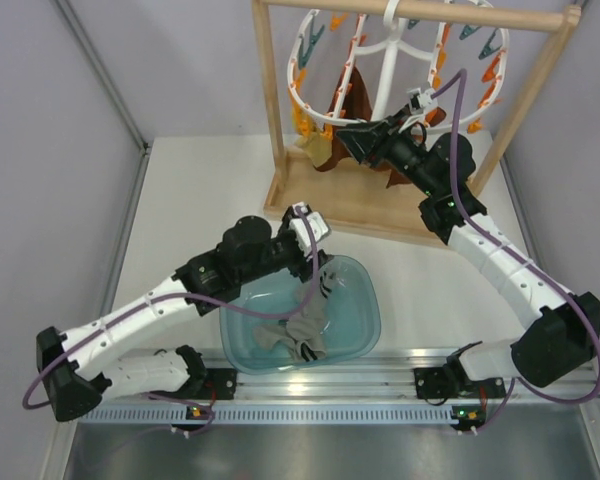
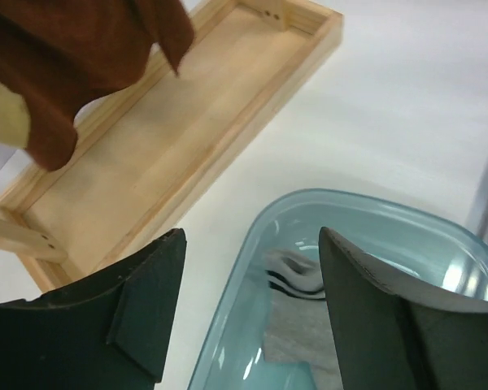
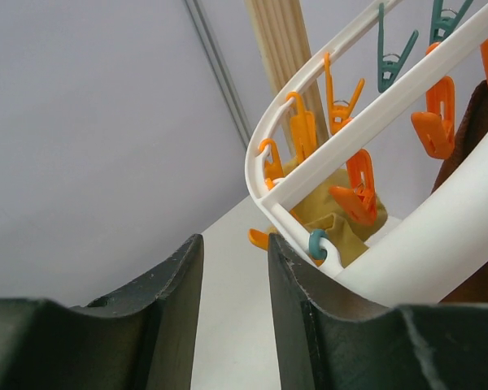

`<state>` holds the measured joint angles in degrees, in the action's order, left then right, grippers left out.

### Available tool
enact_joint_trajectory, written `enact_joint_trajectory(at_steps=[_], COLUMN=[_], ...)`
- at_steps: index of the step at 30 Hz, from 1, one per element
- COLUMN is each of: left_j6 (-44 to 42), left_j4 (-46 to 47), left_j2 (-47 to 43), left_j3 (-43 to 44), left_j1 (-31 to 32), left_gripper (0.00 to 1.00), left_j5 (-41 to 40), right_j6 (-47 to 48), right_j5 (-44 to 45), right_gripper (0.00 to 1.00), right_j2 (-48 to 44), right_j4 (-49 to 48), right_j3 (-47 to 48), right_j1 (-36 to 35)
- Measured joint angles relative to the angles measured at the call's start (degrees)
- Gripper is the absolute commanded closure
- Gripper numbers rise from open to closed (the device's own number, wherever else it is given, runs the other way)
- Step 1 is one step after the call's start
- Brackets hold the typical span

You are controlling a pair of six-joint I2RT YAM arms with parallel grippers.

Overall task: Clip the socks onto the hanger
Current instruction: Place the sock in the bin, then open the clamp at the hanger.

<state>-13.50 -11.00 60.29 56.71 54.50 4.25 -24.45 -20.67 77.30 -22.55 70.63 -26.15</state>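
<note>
Grey socks (image 1: 305,335) with striped cuffs lie bunched in a teal bowl (image 1: 372,300). My left gripper (image 1: 320,262) hangs open over the bowl's far rim. In the left wrist view that gripper (image 2: 252,240) holds nothing, and a grey sock (image 2: 297,272) lies below in the bowl (image 2: 231,288). The white hanger (image 1: 380,70) hangs from the wooden rack, with a mustard sock (image 1: 318,150) clipped on it. My right gripper (image 1: 342,135) sits at the ring's lower edge. Seen from its wrist, the right gripper (image 3: 236,244) stands narrowly open and empty beside the hanger (image 3: 342,138) and the mustard sock (image 3: 325,215).
The wooden rack (image 1: 310,200) stands at the back, its base tray (image 2: 146,154) just beyond the bowl. Long brown socks (image 1: 352,95) hang from the hanger. Orange clips (image 3: 359,183) and teal ones dangle from the ring. Grey walls close in on both sides.
</note>
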Motion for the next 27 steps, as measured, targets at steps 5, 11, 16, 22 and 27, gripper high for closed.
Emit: enact_joint_trajectory(at_steps=[5, 11, 16, 22, 27], left_j6=[4.6, 5.9, 7.3, 8.7, 8.7], left_j4=[12.2, 33.5, 46.0, 56.7, 63.5], left_j2=[5.6, 10.8, 17.3, 24.7, 27.5], left_j3=[0.1, -0.9, -1.0, -0.8, -0.6], left_j1=[-6.4, -10.7, -13.7, -18.5, -18.7], left_gripper=[0.18, 0.16, 0.19, 0.25, 0.27], left_j5=[-4.2, -5.7, -5.5, -2.3, 2.7], right_j6=[0.1, 0.3, 0.3, 0.4, 0.5], right_j5=[0.0, 0.0, 0.0, -0.1, -0.1], right_gripper=[0.64, 0.63, 0.63, 0.63, 0.63], right_j2=[0.0, 0.0, -0.3, -0.8, -1.2], right_j4=[0.1, 0.2, 0.7, 0.8, 0.8], right_j3=[0.0, 0.2, 0.4, 0.4, 0.4], right_j1=[0.0, 0.0, 0.0, 0.0, 0.0])
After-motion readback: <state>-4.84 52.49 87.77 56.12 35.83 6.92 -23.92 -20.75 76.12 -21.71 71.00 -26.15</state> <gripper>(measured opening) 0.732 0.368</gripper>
